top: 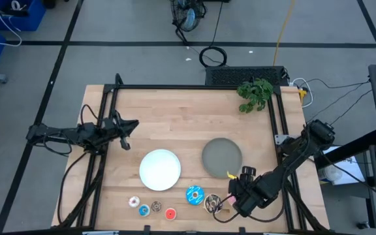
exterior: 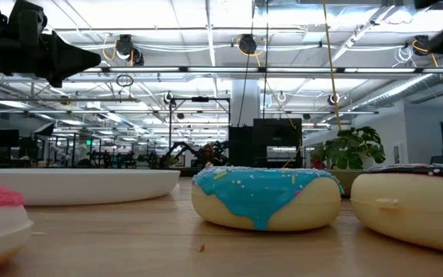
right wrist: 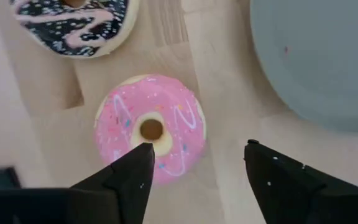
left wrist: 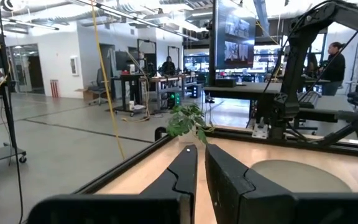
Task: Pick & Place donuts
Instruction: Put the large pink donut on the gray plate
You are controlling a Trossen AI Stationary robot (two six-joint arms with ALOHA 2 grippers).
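Note:
A pink donut (right wrist: 149, 127) lies flat on the wooden table, with the chocolate donut (right wrist: 73, 22) beside it. My right gripper (right wrist: 197, 163) hangs open just above, pointing down; one finger (right wrist: 135, 174) is over the pink donut's middle and the other (right wrist: 278, 180) over bare wood. In the high view this gripper (top: 232, 199) is at the near right, next to the chocolate donut (top: 212, 203) and the blue donut (top: 194, 194). Several mini donuts (top: 150, 207) lie near the front edge. My left gripper (top: 126, 128) waits shut at the table's left, above the surface.
A white plate (top: 160, 170) sits mid-table and a grey plate (top: 222, 156) to its right, close behind my right gripper. A green plant (top: 254, 93) stands at the far right corner. Dark frame rails (top: 175, 87) run along the table's far and side edges.

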